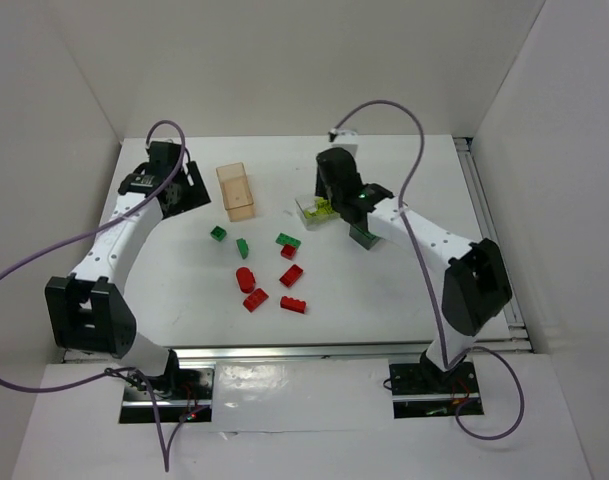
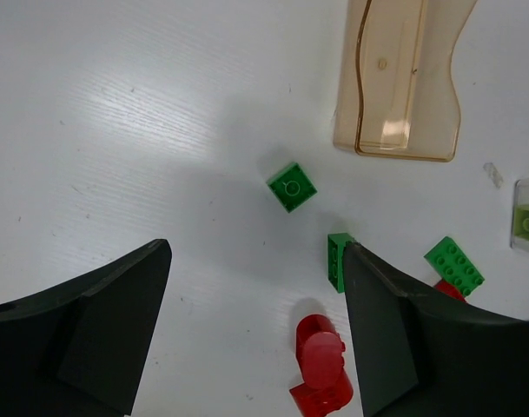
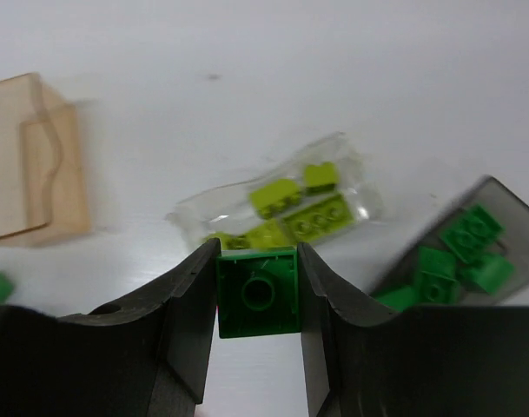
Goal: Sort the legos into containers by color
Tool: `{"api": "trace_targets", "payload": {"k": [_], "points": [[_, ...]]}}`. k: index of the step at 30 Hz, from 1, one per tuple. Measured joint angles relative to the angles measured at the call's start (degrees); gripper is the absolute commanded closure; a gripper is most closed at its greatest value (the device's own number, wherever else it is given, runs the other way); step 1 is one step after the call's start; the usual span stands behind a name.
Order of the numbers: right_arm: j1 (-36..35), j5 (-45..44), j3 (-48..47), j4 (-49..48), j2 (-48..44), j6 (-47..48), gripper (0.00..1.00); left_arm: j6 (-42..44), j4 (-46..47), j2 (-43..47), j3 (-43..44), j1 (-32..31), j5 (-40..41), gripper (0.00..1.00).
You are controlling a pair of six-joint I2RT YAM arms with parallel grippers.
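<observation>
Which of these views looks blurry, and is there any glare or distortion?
Right wrist: soft, the clear container and grey container smeared. Left wrist: sharp, a bright glint on the peach container, its edges bowed by the lens. Top external: evenly lit.

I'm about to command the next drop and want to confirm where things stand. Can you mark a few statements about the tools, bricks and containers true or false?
1. The right tool grips a dark green brick. True.
2. The left tool is shut on something. False: it is open and empty above the table.
3. The clear container holds yellow-green bricks. True.
4. The red bricks all sit in the peach container. False: they lie loose on the table, and that container looks empty.
5. The grey container holds dark green bricks. True.
</observation>
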State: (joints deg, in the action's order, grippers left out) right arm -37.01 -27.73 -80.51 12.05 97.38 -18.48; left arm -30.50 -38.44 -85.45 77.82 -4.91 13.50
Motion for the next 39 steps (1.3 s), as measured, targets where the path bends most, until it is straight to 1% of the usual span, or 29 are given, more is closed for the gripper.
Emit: {"api": "trace_targets", "payload": {"k": [2, 7, 10, 15, 16, 17, 19, 20, 21, 23, 24, 27, 30, 31, 35, 37, 39], "points": [[3.74, -1.42, 3.34, 0.96, -2.05, -2.56, 0.65, 0.26, -0.04, -1.09, -0.35, -0.11, -0.37, 0.10], [11.93, -2.67, 9.75, 7.15, -2.14, -6.69, 0.65, 0.48, 0.46, -2.58, -0.83, -0.22, -0.98, 0.10], [14.01, -2.43, 11.34, 9.35, -2.14, -7.52, 0.65, 0.48, 0.76, -4.39, -1.42, -0.22, -1.18, 0.05], [15.32, -1.36, 11.32, 9.60, -1.60, -7.61, 0.58, 0.26, 0.70, -8.72, -2.60, -0.22, -1.81, 0.03], [15.43, -1.27, 11.30, 9.57, -1.20, -7.58, 0.56, 0.22, 0.68, -9.14, -2.97, -0.22, -1.84, 0.03], [15.47, -1.09, 11.30, 9.60, -0.61, -7.58, 0.47, 0.20, 0.52, -9.35, -3.23, -0.22, -1.86, 0.03], [15.54, -0.61, 11.32, 9.60, 0.42, -7.34, 0.34, 0.15, 0.15, -9.42, -3.41, -0.22, -1.88, 0.03], [15.54, -0.33, 11.32, 9.60, 0.61, -7.34, 0.23, 0.13, 0.17, -9.40, -3.41, -0.22, -1.86, 0.03], [15.52, -0.09, 11.32, 9.62, 0.79, -7.06, 0.21, 0.13, 0.22, -9.40, -3.41, -0.22, -1.88, 0.03], [15.50, -0.15, 11.32, 9.55, 0.81, -6.12, 0.21, 0.13, 0.17, -9.38, -3.41, -0.22, -1.88, 0.03], [15.02, -0.50, 11.32, 9.57, 0.81, -5.81, 0.21, 0.13, 0.17, -9.22, -3.41, -0.22, -1.90, 0.03], [13.22, -2.05, 11.32, 9.62, 0.61, -4.28, 0.29, 0.11, 0.33, -7.65, -3.50, -0.22, -2.27, 0.03], [8.26, -1.49, 11.26, 9.07, -0.66, -1.57, 0.29, 0.11, 0.59, -4.35, -3.50, -0.22, -2.45, 0.03], [5.81, -0.42, 10.97, 8.94, -1.14, -0.28, 0.27, 0.13, 0.79, -2.93, -3.45, -0.07, -3.15, 0.03], [-4.44, 6.32, 6.54, 7.74, 0.22, 4.24, 0.08, 0.15, 1.22, 1.05, -3.06, 0.79, -5.51, 0.03], [-8.33, 9.55, 3.43, 7.04, 3.13, 6.43, 0.06, 0.15, 1.29, 2.38, -2.58, 1.14, -6.03, 0.03], [-10.29, 12.33, -0.35, 6.80, 7.74, 8.13, 0.06, 0.20, 1.53, 3.34, -2.27, 1.44, -6.43, 0.03]]}}
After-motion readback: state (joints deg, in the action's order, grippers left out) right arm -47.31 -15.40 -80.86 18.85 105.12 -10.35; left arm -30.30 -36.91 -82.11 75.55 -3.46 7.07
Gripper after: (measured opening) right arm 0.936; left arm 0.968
